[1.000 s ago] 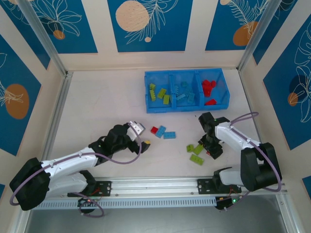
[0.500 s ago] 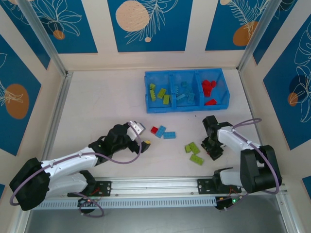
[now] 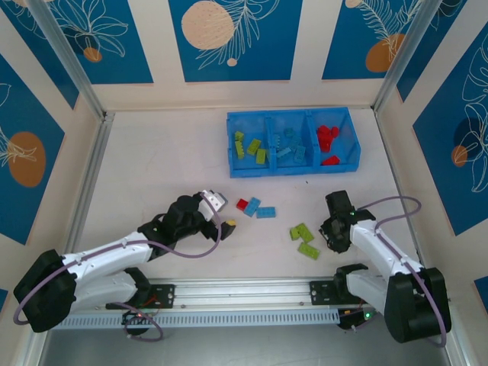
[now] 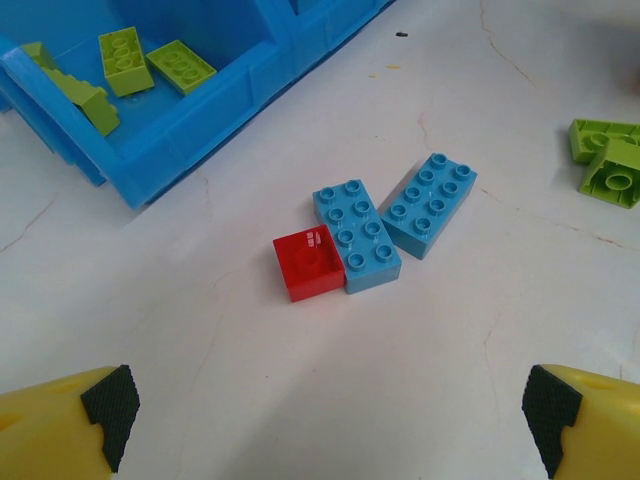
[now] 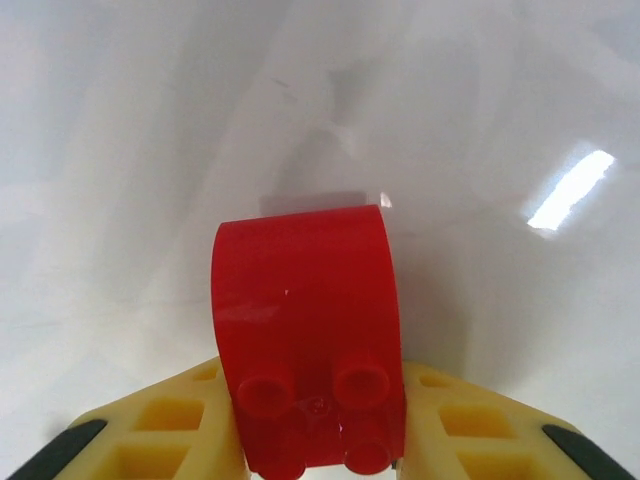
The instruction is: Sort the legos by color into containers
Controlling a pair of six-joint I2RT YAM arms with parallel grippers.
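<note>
pale cracked table [image 3: 152, 168], blue-patterned walls [image 3: 229, 38]
right gripper [image 5: 320, 425] clamps a red brick [image 5: 305, 300]; left gripper [image 4: 327, 412] gapes wide.

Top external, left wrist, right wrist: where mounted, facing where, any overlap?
Top external: above and behind the bases, looking down at the table; both arms, left gripper and right gripper.
Left wrist: low, facing across the table toward the tray; own yellow fingertips at bottom corners.
Right wrist: close above the table, facing it; own fingers clamp a curved red brick.
Shared: top external and left wrist both show the square red brick beside two light blue bricks.
</note>
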